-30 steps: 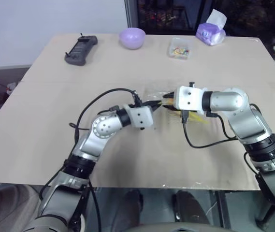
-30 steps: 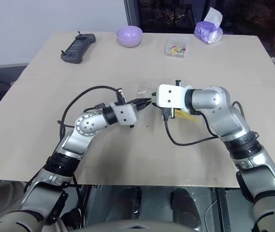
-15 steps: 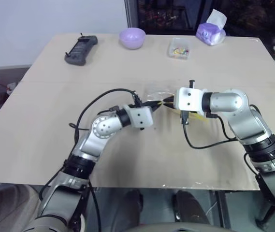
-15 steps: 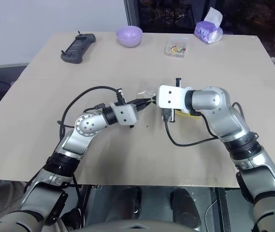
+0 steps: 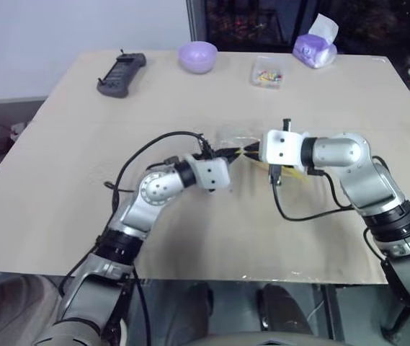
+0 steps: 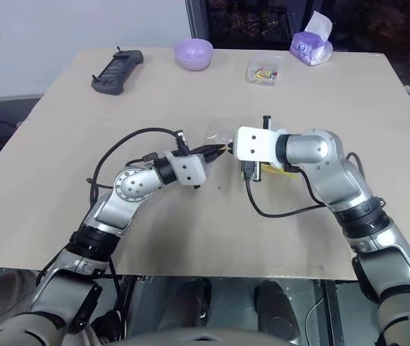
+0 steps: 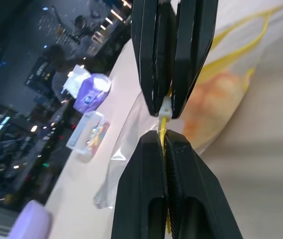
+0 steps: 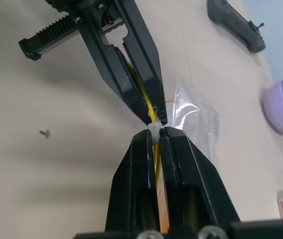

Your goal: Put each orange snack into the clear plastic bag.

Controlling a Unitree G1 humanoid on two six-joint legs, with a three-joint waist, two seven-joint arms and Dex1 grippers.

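**Pinching the seal strip from both sides**

Meeting tip to tip near the middle of the table, your two grippers are both clamped on the yellow seal strip (image 8: 154, 117) of the clear plastic bag (image 7: 216, 99). The left gripper (image 7: 163, 142) has its black fingers pressed together on the strip, and the right gripper (image 8: 155, 135) has its fingers together on the same strip where a small white slider tab (image 8: 154, 127) sits.

The orange snack (image 7: 216, 102) shows through the film as a soft orange dome, so judge it as already inside the bag, which lies under and beside the right gripper, well in from every table edge.

Expect the bag to handle as light, crinkly and slippery; the film will buckle rather than resist, and only the strip gives a firm hold. Take it on the strip, never on the loose film. The bun looks soft and crushable, so keep pressure off it.

Your left forearm reaches in roughly level from the near left, its gripper aimed rightward. Your right arm bends round from the near right, wrist turned so its gripper faces left and tips slightly down.

Along the far edge stand a black remote (image 5: 121, 74), a purple bowl (image 5: 197, 56), a small clear box of coloured bits (image 5: 267, 73) and a tissue pack (image 5: 315, 47).
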